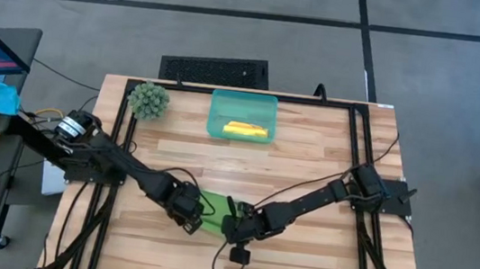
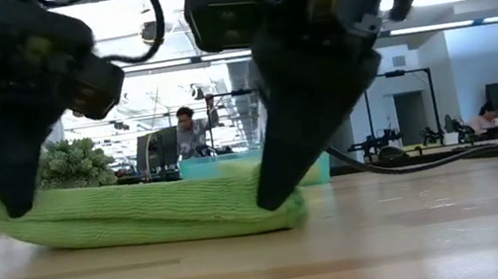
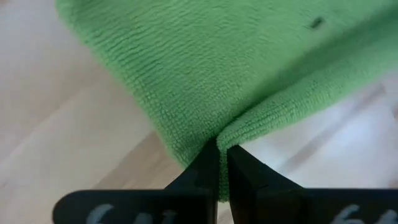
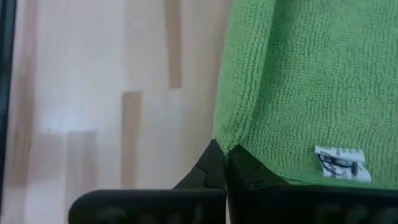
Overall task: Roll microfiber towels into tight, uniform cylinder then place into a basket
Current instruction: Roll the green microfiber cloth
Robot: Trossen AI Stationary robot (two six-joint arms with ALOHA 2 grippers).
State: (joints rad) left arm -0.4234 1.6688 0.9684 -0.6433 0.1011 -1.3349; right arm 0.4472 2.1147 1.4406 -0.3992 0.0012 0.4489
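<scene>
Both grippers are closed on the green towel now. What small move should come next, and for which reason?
Probably both should turn the pinched edge over together to start the roll. The left gripper and right gripper are each shut on an edge of the lime green towel, which lies low and loosely folded on the table, not yet a cylinder. The yellow towel already sits in the basket.
</scene>
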